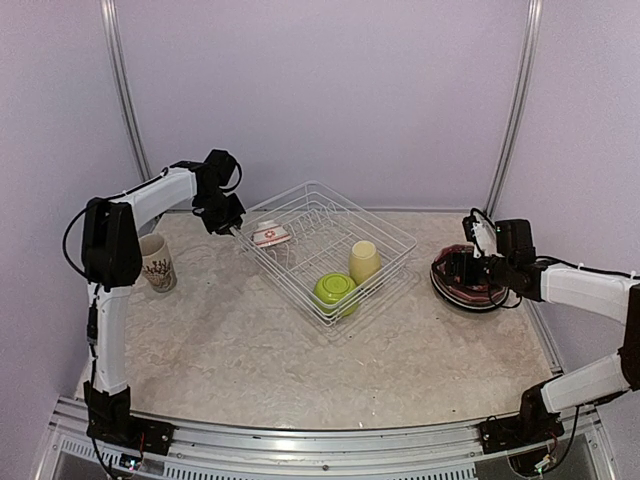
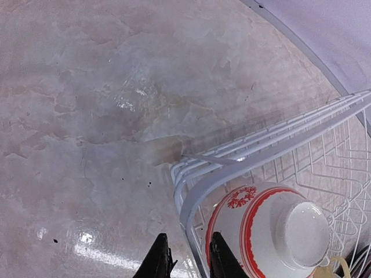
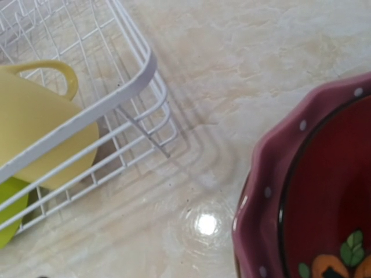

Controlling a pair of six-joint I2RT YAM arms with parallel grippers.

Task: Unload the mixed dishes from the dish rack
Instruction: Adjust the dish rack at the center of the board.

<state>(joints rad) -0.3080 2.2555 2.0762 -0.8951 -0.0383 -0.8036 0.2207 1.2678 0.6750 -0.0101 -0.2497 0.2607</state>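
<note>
We can't read a single letter or number anywhere. Just right of the left pincer (image 2: 189, 238), the red-white bowl (image 2: 272, 229) carries only a red emblem, and the pink-dotted plate (image 3: 261, 191) only an orange-and-green painting.

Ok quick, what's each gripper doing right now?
Left gripper: nearly closed astride the dish rack rim; grip cannot be told.
Right gripper: open, empty, above the plates.

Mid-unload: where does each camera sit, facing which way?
Top external: high behind the robot, facing down over the dish rack; left arm and right arm show.
Left wrist: above the rack corner, facing down at the red-white bowl; its fingers show.
Right wrist: facing down at the pink-dotted plate and yellow cup; no fingers.
Shared: rack in all.
</note>
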